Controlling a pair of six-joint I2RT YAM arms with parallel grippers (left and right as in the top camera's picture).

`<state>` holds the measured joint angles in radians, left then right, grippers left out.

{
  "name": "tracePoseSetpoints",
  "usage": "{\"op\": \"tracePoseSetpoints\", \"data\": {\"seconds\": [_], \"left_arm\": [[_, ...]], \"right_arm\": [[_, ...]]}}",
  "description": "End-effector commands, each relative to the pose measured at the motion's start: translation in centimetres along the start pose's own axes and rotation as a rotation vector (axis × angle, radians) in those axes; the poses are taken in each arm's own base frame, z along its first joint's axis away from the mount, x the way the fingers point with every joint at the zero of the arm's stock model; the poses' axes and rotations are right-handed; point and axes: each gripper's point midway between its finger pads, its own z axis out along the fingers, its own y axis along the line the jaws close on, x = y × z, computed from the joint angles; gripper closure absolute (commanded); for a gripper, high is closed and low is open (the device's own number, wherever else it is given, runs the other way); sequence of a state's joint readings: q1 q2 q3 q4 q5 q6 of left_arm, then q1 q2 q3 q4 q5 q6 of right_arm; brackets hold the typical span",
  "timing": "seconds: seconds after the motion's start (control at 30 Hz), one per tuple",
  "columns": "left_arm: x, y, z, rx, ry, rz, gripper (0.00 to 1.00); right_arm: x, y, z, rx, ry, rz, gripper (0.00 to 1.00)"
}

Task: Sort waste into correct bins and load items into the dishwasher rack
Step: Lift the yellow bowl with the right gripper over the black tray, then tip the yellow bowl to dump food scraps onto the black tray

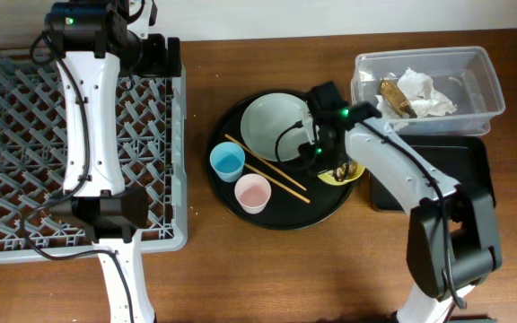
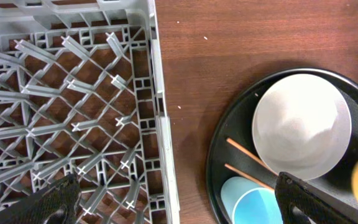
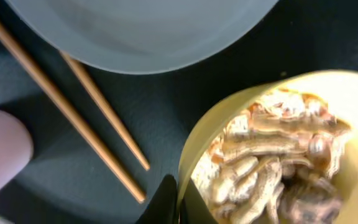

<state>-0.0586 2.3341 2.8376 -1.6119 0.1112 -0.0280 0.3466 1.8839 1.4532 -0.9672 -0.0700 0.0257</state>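
My right gripper (image 1: 328, 165) is shut on the rim of the small yellow bowl (image 1: 353, 176), at the right edge of the round black tray. In the right wrist view its fingers (image 3: 166, 202) pinch the bowl's rim (image 3: 229, 118), and tan noodle-like scraps (image 3: 278, 162) fill the bowl. The grey-green plate (image 1: 275, 126), chopsticks (image 1: 267, 170), blue cup (image 1: 227, 161) and pink cup (image 1: 252, 192) lie on that tray. My left gripper (image 1: 160, 56) hangs open above the back right edge of the grey dishwasher rack (image 1: 16, 135), holding nothing.
The clear tub (image 1: 487, 85) at the back right holds the crumpled white napkin (image 1: 424, 94) and the brown wrapper (image 1: 395, 99). The shallow black rectangular tray (image 1: 474, 166) lies just in front of it. The round black tray (image 1: 285, 213) sits mid-table, right of the rack.
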Motion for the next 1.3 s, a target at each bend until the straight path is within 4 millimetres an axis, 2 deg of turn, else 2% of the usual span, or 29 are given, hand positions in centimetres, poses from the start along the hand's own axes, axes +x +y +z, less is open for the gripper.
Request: {"op": "tracePoseSetpoints", "data": {"seconds": [0.0,0.1,0.2,0.33,0.43,0.6,0.7,0.87,0.97,1.1,1.27], "left_arm": [[0.1,0.2,0.5,-0.005,0.012,-0.012,0.01],[0.1,0.2,0.5,-0.005,0.012,-0.012,0.01],[0.1,0.2,0.5,-0.005,0.012,-0.012,0.01],[0.1,0.2,0.5,-0.005,0.012,-0.012,0.01],[0.1,0.2,0.5,-0.005,0.012,-0.012,0.01],[0.1,0.2,0.5,-0.005,0.012,-0.011,0.01],[0.1,0.2,0.5,-0.005,0.012,-0.012,0.01],[0.1,0.2,0.5,-0.005,0.012,-0.012,0.01],[0.1,0.1,0.5,-0.004,0.012,-0.011,0.01],[0.1,0.2,0.5,-0.005,0.012,-0.012,0.01],[0.1,0.2,0.5,-0.005,0.012,-0.012,0.01]], "right_arm": [[-2.4,0.6,-6.0,-0.026,-0.094,0.071,0.96],[-2.1,0.2,-10.2,-0.064,-0.134,0.140,0.96],[-0.3,-0.5,-13.5,-0.112,-0.152,0.185,0.96],[1.6,-3.0,-17.4,-0.149,-0.225,0.199,0.96],[2.0,-5.1,-19.0,-0.266,-0.291,0.208,0.96],[2.6,-7.5,-18.1,-0.480,-0.388,0.218,0.96],[3.6,-9.2,-16.8,-0.588,-0.478,0.217,0.96],[5.2,-10.2,-14.5,-0.707,-0.601,0.193,0.96],[5.5,-10.7,-13.4,-0.765,-0.677,0.195,0.96],[5.6,-12.3,-13.1,-0.840,-0.777,0.239,0.96],[6.2,-15.7,-13.5,-0.943,-0.884,0.370,0.96]]}}
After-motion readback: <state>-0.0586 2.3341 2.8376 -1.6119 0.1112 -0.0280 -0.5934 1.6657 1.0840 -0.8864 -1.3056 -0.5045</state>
